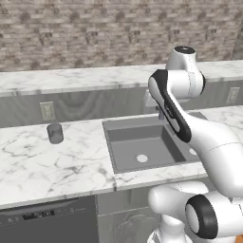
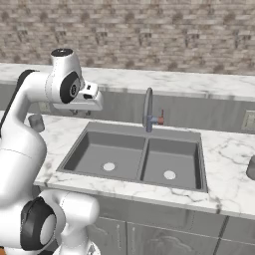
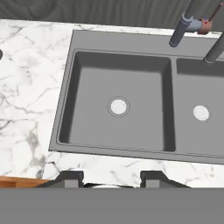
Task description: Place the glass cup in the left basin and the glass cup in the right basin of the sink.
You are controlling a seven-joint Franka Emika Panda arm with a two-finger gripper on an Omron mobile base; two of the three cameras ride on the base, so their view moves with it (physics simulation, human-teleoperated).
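My pincer hangs above the front rim of the dark grey double-basin sink, its two dark fingertips set partly apart with nothing between them; below them lies a strip of white marble desk.

From my hand camera, both basins hold nothing but their pale round drains, the left drain and the right drain, with a thin divider between them. The right basin is cut off at the picture's edge. The slim grey faucet rises from the back rim, with a small reddish handle on its side.

One glass cup, a dim grey tumbler, stands upright on the desk well to the left of the sink, near a wall outlet. In the right base view my own arm hides part of it. A second glass cup stands on the desk right of the sink, cut off by the frame edge, hard to make out. In the left base view my arm covers the faucet and most of the right basin.

A dark dishwasher panel sits below the desk under the left cup. A brick wall runs behind a raised marble ledge.
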